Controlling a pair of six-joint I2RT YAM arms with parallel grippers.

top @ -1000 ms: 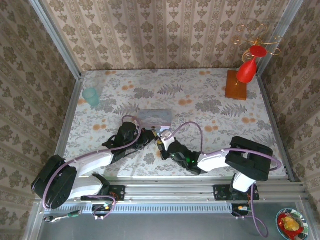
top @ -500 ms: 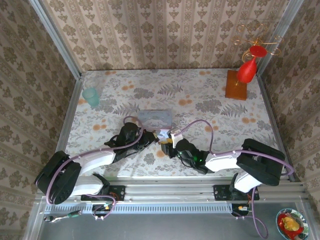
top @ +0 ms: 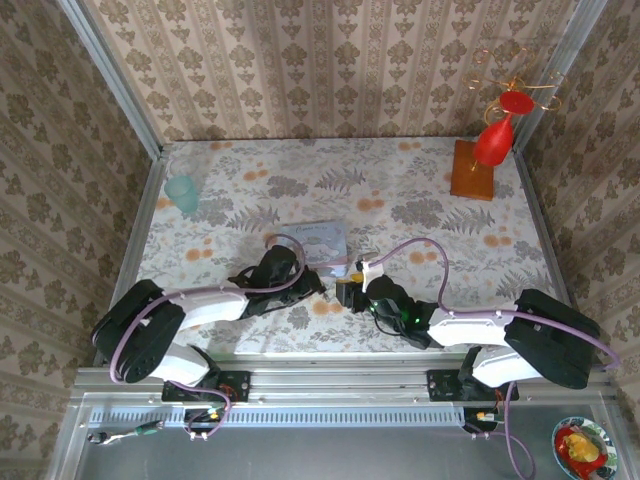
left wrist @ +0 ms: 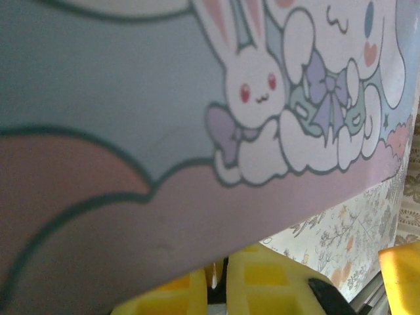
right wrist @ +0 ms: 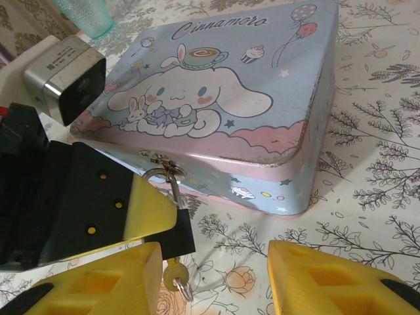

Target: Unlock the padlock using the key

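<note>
Floral tabletop (right wrist: 367,164), padlock (right wrist: 182,231) at tin (right wrist: 262,131) hasp, pinched by left claw (top: 319,285)

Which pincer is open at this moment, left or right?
The right pincer: its yellow fingers stand wide apart, gripping nothing. The left pincer, by the tin, is shut.

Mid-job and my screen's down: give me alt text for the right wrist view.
The left gripper is shut on a small blackish metal padlock hanging at the front clasp of a pale blue rounded tin with a pastel cartoon lid. The right gripper, yellow-fingered, stands open just in front, with a brass key on a metal ring sticking out of the padlock beside one finger.
</note>
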